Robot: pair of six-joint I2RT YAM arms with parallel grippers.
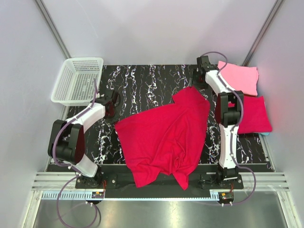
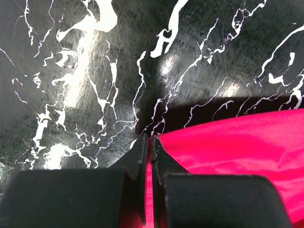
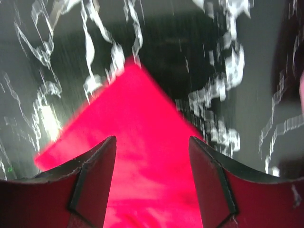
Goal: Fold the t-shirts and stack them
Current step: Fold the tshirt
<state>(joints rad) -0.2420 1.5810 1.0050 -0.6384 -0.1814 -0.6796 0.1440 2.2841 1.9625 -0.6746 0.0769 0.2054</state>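
A crimson t-shirt lies spread and rumpled across the middle of the black marbled table. My left gripper is at the shirt's left corner. In the left wrist view its jaws are pressed together on the cloth's edge, with red showing in the slit between them. My right gripper hovers over the shirt's far corner. In the right wrist view its fingers stand wide apart above the red corner, holding nothing. A folded pink t-shirt and a folded crimson one lie at the right.
A white mesh basket stands at the back left corner of the table. A sliver of turquoise cloth shows under the folded crimson shirt. Grey walls close in on both sides, and a metal rail runs along the near edge.
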